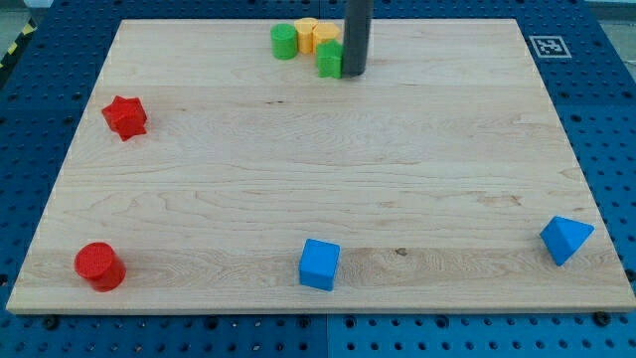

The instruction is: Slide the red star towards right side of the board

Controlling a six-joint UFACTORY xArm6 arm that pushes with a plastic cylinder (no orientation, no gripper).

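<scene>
The red star (124, 116) lies near the board's left edge, in the upper half. My tip (354, 73) stands near the view's top centre, touching the right side of a green block (330, 59). The star is far to the left of the tip and a little lower in the view.
A green cylinder (285, 41), a yellow block (306, 32) and an orange-yellow block (325, 37) cluster at the top next to the green block. A red cylinder (99, 266) sits at the bottom left, a blue cube (319, 264) at the bottom centre, a blue triangular block (565, 239) at the bottom right. A marker tag (547, 46) is at the top right.
</scene>
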